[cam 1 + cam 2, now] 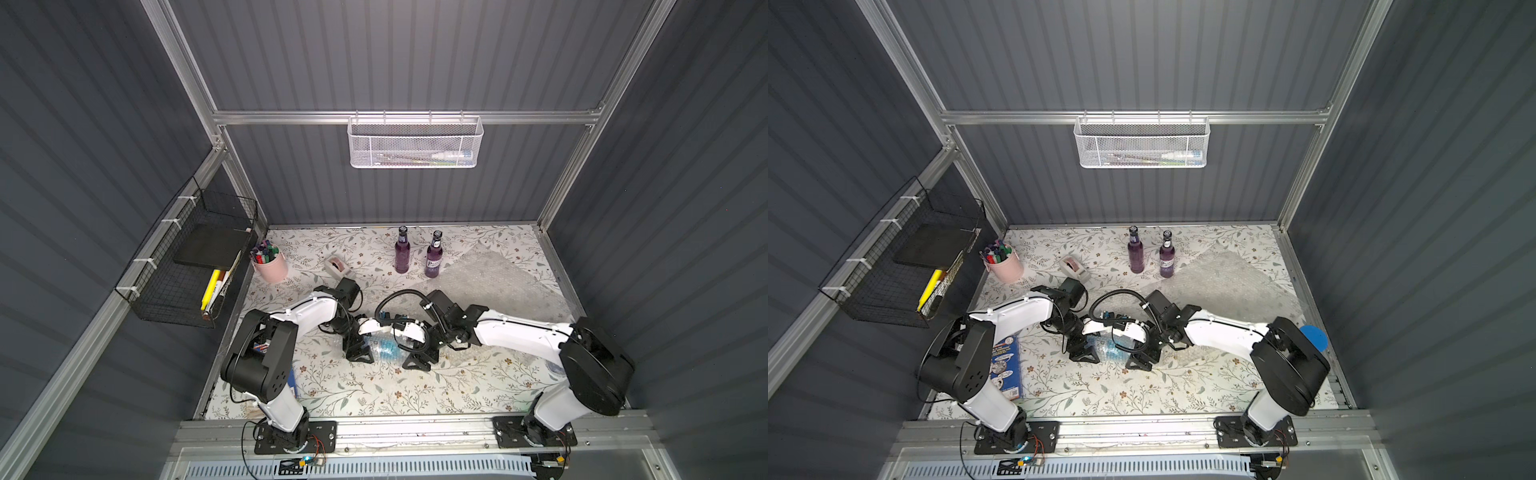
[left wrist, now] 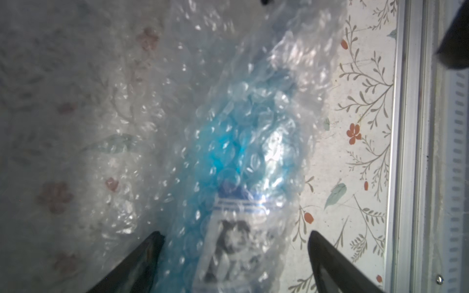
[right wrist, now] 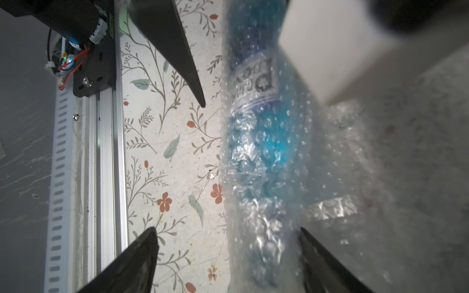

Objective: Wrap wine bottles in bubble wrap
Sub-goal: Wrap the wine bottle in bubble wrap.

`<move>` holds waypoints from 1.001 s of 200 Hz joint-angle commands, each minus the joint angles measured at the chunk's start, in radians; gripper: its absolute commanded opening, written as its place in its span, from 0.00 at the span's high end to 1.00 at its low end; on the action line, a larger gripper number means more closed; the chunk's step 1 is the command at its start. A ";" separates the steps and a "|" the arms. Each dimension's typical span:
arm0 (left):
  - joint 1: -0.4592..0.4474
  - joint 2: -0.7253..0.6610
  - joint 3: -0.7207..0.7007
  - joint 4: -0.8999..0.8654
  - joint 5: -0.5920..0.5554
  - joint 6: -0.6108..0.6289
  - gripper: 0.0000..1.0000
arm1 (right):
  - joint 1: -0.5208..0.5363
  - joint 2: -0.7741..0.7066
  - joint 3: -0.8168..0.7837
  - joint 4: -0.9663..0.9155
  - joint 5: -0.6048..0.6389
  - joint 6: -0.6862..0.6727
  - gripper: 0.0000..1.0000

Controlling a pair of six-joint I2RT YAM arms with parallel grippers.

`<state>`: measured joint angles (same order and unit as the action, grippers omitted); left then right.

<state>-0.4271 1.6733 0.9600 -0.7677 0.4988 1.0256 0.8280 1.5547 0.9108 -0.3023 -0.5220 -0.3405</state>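
Observation:
A bright blue wine bottle [image 1: 386, 349] [image 1: 1111, 347] lies on its side mid-table, rolled in bubble wrap [image 2: 279, 63] [image 3: 355, 177]. Its blue glass and white label show through the wrap [image 2: 228, 165] [image 3: 264, 142]. My left gripper [image 1: 360, 358] [image 2: 236, 232] is open and straddles the label end; one finger touches the wrap, the other stands clear of it. My right gripper [image 1: 415, 365] [image 3: 227, 228] is open over the other end, with one finger beside the wrap and the other over bare table. Two purple wine bottles [image 1: 402, 253] [image 1: 433, 257] stand upright at the back. A flat bubble wrap sheet [image 1: 494, 278] lies beside them.
A pink cup of markers [image 1: 270, 266] and a tape dispenser [image 1: 338, 268] sit at the back left. A black wire basket [image 1: 199, 266] hangs on the left wall, a white mesh basket [image 1: 415, 143] on the back wall. A blue-lidded cylinder [image 1: 1313, 336] stands behind the right arm.

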 commanded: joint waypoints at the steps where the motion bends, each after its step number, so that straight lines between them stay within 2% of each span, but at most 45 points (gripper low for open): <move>1: -0.010 0.043 0.016 -0.079 0.009 0.008 0.12 | 0.004 -0.045 0.001 0.012 -0.018 -0.017 0.16; 37: -0.010 0.065 0.030 -0.101 0.008 0.006 0.16 | 0.052 -0.036 -0.006 0.029 0.054 -0.061 0.16; 58: -0.010 0.072 0.035 -0.114 0.010 -0.002 0.18 | 0.064 -0.080 -0.021 0.066 0.170 -0.052 0.16; 77: -0.010 0.069 0.031 -0.114 0.006 0.000 0.19 | 0.059 -0.183 -0.072 0.131 0.304 -0.007 0.15; 97: -0.010 0.069 0.033 -0.114 0.007 -0.001 0.19 | 0.025 -0.290 -0.134 0.182 0.255 0.037 0.14; 107: -0.010 0.069 0.037 -0.114 0.010 -0.001 0.19 | 0.027 -0.309 -0.149 0.178 0.161 0.008 0.14; 125: -0.010 0.079 0.044 -0.119 0.021 -0.004 0.20 | 0.049 -0.257 -0.171 0.227 0.061 -0.046 0.14; 163: -0.010 0.105 0.064 -0.151 0.060 -0.010 0.21 | 0.153 -0.035 -0.053 0.191 0.195 -0.168 0.13; 172: -0.011 0.110 0.068 -0.155 0.065 -0.010 0.22 | 0.170 0.006 -0.022 0.191 0.275 -0.197 0.13; 200: -0.009 0.125 0.078 -0.165 0.070 -0.010 0.22 | 0.177 0.085 0.046 0.187 0.335 -0.254 0.12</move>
<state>-0.4267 1.7649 1.0275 -0.8658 0.5304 1.0245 1.0027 1.6112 0.8883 -0.1154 -0.2726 -0.5026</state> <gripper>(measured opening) 0.782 0.876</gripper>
